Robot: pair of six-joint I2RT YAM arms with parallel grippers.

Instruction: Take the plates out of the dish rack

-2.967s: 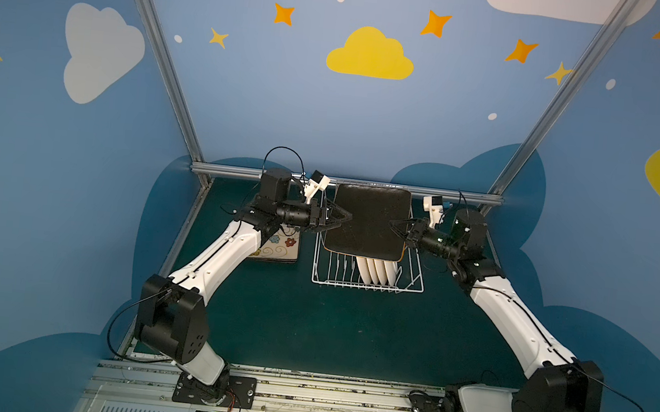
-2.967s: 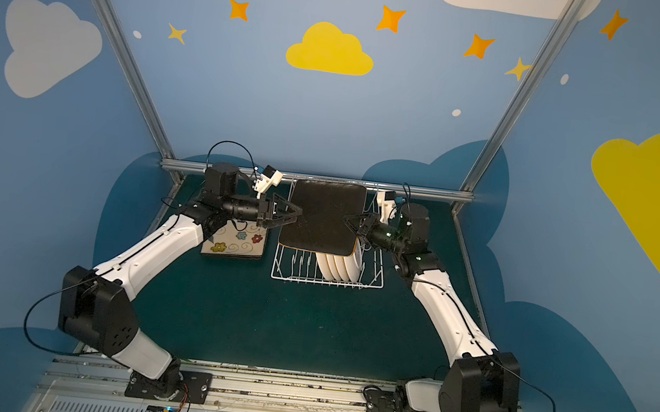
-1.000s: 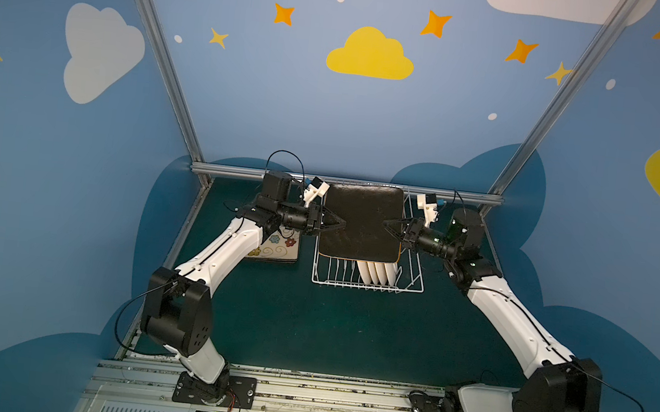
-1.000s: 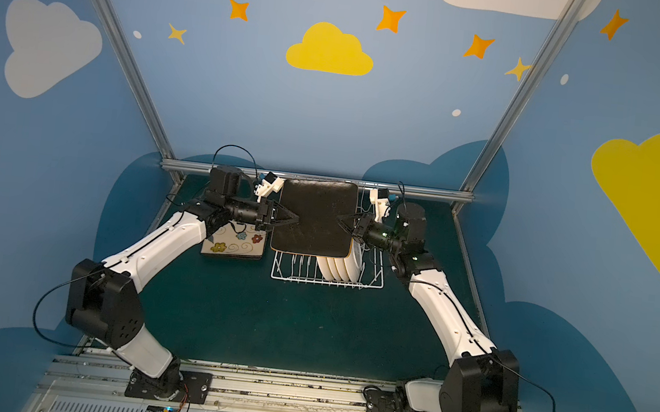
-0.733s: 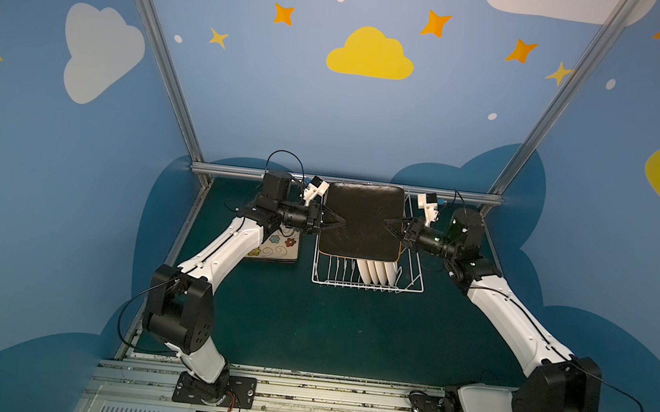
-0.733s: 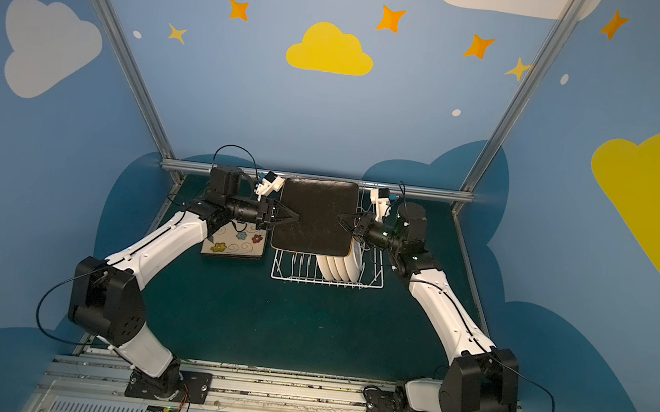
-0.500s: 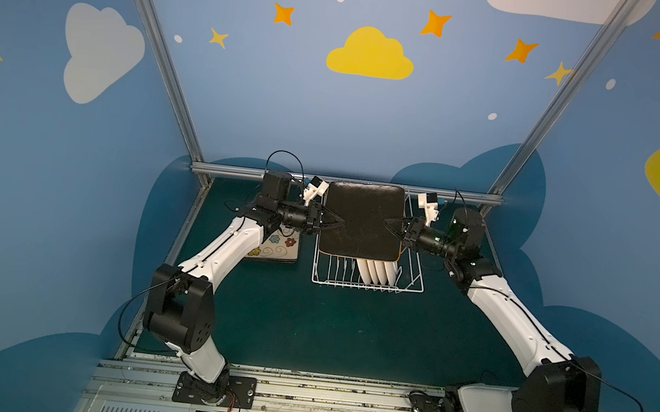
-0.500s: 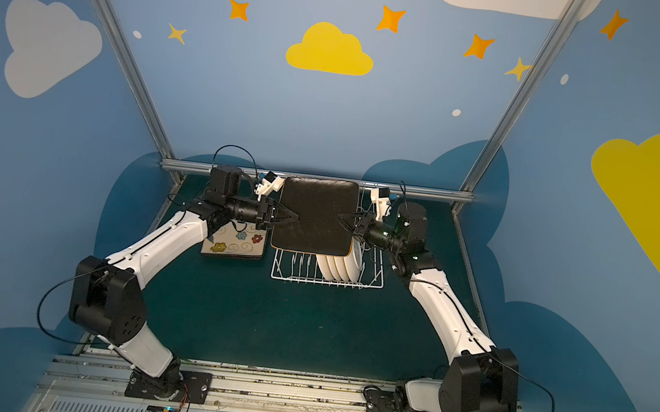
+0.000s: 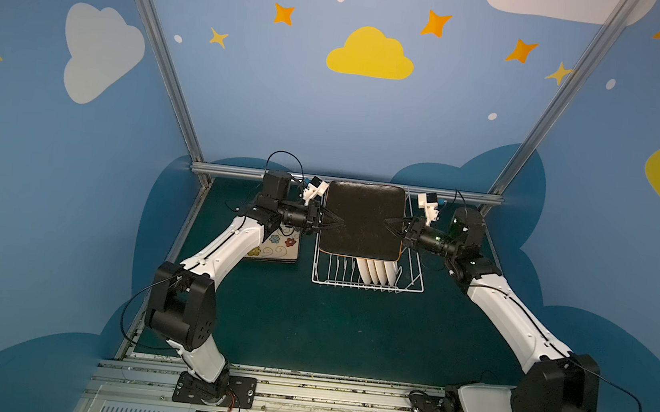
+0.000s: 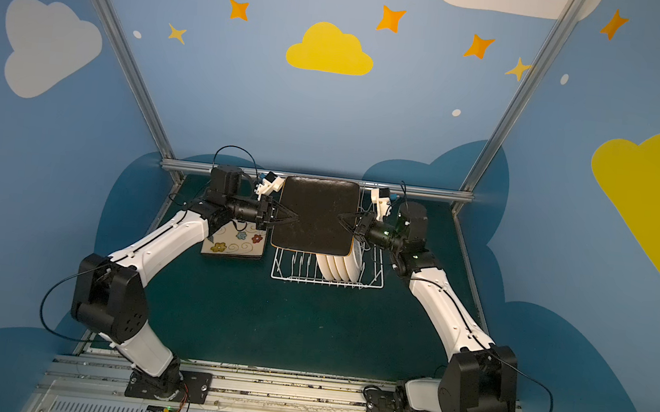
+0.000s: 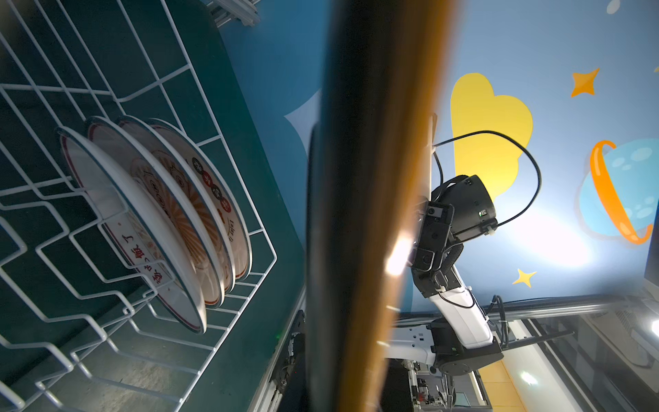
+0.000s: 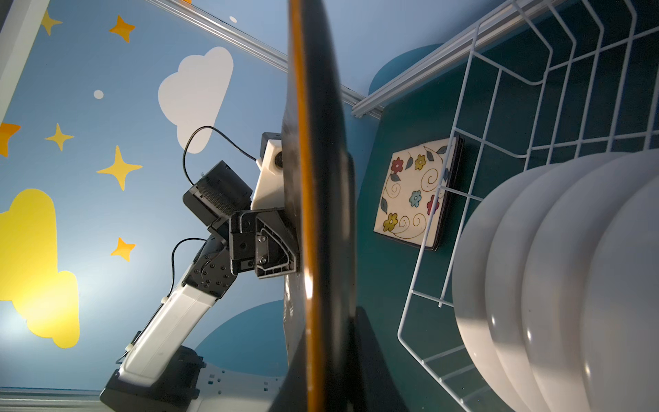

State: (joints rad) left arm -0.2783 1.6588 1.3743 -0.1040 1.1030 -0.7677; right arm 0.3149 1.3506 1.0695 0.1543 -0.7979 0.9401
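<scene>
- Farthest left, we see a flowered plate (image 9: 276,245) lying face up on the green table (image 9: 307,330), just beside the dish rack's left side and outside it. In the right wrist view (image 12: 413,199), dark edges show beneath it, so it tops a low stack.
- The left gripper (image 9: 341,221) reaches in level from the left. Its jaws are pinched together on the left edge of the square plate (image 9: 363,219), about halfway along that edge. In the right wrist view one finger (image 12: 274,246) lies flat against the plate's face.
- The square plate is held roughly flat, somewhat tilted, between the two grippers, its black back toward the top views. An orange rim shows along its edge in the left wrist view (image 11: 374,214). It is lifted above the rear part of the rack and is clear of the wires.
- Below it, the white wire dish rack (image 9: 365,288) sits on the table.
- Four round plates (image 9: 378,268) stand on edge in the right half of the rack, close together and leaning. In both top views the square plate hides their tops.
- The right gripper (image 9: 385,224) comes in level from the right. Its jaws are clamped on the square plate's right edge, opposite the left gripper.
</scene>
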